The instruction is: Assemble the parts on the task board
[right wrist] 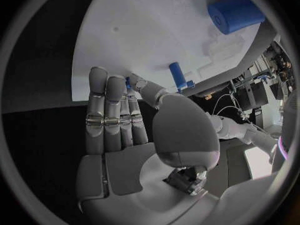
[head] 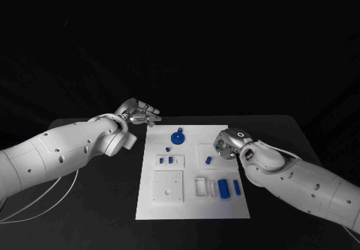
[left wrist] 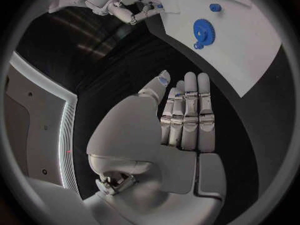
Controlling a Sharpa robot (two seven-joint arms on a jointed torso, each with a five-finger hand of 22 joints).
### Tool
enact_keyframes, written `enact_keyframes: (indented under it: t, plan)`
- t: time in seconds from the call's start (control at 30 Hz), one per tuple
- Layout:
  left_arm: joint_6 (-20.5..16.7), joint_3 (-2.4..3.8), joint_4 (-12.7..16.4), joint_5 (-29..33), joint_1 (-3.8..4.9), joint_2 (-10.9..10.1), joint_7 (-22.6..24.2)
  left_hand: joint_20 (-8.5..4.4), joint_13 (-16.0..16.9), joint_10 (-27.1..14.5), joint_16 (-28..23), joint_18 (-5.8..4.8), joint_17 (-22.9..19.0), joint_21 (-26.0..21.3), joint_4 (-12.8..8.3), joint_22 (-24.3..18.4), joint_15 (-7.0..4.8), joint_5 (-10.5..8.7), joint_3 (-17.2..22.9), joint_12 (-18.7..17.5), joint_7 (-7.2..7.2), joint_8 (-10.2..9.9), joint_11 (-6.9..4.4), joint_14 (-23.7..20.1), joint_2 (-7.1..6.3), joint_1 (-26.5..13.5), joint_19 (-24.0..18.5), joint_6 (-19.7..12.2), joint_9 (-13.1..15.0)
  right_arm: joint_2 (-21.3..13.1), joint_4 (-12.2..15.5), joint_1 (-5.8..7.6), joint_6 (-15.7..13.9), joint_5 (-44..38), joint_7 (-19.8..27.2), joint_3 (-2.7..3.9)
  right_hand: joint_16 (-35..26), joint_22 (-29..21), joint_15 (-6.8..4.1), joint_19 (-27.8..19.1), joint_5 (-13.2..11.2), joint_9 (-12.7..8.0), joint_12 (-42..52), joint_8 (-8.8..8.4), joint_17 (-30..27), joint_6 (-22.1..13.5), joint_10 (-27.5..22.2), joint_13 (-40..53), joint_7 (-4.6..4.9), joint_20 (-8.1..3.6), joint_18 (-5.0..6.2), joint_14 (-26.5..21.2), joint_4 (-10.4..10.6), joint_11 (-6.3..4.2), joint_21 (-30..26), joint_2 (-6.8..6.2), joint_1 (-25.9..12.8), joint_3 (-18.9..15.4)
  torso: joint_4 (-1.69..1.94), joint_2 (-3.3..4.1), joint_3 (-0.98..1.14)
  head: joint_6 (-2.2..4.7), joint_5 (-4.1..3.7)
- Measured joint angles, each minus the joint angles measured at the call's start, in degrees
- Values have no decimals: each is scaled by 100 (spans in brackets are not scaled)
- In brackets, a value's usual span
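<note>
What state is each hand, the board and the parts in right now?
left hand: off the board's far left corner, fingers straight, holding nothing.
right hand: over the board's right side; grasp cannot be judged.
task board: flat on the table.
blue gear: lying flat on the board.
blue cylinder: lying on its side.

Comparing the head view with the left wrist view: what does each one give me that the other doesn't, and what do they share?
Head view alone: the full task board layout, including two blue cylinders near its lower right and a white square plate.

Left wrist view alone: the left hand seen close, fingers straight and side by side, holding nothing, over the black table off the board's edge.

Both: the blue gear on the board, and the right hand over the board.
</note>
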Motion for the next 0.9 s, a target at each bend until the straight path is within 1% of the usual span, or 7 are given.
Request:
enact_keyframes:
  t: [0.27, 0.33, 0.47, 0.57, 0.7, 0.83, 0.9]
  plan:
    - [28, 0, -41, 6, 0, 3, -17, 0, 0, 0, 0, 0, 0, 0, 0, 0, 0, 0, 0, 0, 0, 0, 0, 0, 0, 0, 0, 0, 0, -27, 71, -10, -2, -63, -99, -5, 15, 115, 0, 0, -16, 20, 23, 0, 11, 19, 18, 27, -20, -1, -14, 0, -11, -4, 53, 46, -12, 20, 0, 0, 2, -17, 13]
    - [33, 0, -57, 8, 0, 4, -20, 0, 0, 0, 0, 0, 0, 0, 0, 2, 0, 0, 0, 0, 0, 0, 0, 0, 0, 0, 0, 0, 0, -43, 112, -24, -3, -62, -116, 23, 15, 135, 0, 0, -17, 19, 23, 0, 11, 30, 38, 27, -11, -1, -16, 0, -11, -24, 67, 51, -6, 20, -1, 1, 2, -13, 19]
    - [32, 0, -108, 31, 1, 14, -21, 0, 0, -40, 0, 0, 20, 0, 9, 8, 0, -91, -9, 0, 26, 0, 1, 0, 16, -16, 0, -52, 0, -73, 236, -33, -5, -34, -136, 155, 15, 190, -20, -1, -17, 17, 23, 0, 11, 36, 40, 27, -8, -1, -20, 21, -11, -24, 167, 51, -6, 19, -4, 0, 3, 14, 24]
    - [29, 0, -139, 51, 1, 24, -21, 0, 0, -61, 0, 0, 30, 0, 23, -45, 0, -95, -23, 0, 20, 0, 20, 0, 21, -21, 0, -63, 0, -93, 317, -24, -6, 24, -136, 263, 15, 207, -20, -1, -21, 17, 23, -1, 11, 36, 40, 20, -8, 0, -22, 20, -11, -25, 167, 51, -6, 19, -4, -2, 6, 43, 22]
    - [28, 0, -181, 83, 1, 33, -20, 11, 0, -61, 0, 0, 41, 0, 55, -128, 0, -95, -54, 0, 20, 0, 20, 0, 21, -21, 11, -63, 0, -159, 462, 3, 4, 181, -117, 439, 15, 237, -20, -1, -21, 17, 23, -3, 17, 36, 40, 15, -7, 0, -23, 21, -28, -25, 167, 60, -15, -30, -6, -8, 3, 64, 28]
    - [28, 0, -202, 106, 1, 40, -18, 21, 0, -61, 0, 0, 42, 1, 56, -180, 0, -95, -56, 0, 20, 0, 20, 0, 21, -21, 21, -63, 0, -222, 598, 21, 30, 359, -92, 554, 15, 254, -20, -1, -21, 12, 23, -5, 17, 34, 39, 11, -7, 0, -24, 21, -19, -24, 167, 90, -14, -40, -7, -7, 1, 70, 43]
    - [28, 0, -206, 116, 1, 40, -18, 21, 0, -61, 0, 0, 42, 0, 56, -180, 0, -95, -56, 0, 20, 0, 20, 0, 21, -21, 21, -63, 0, -255, 682, 21, 51, 439, -78, 584, 15, 264, -20, -1, -21, 12, 23, -6, 17, 34, 39, 8, -7, 0, -25, 20, -19, -24, 167, 99, -7, -41, -7, -6, 1, 71, 53]
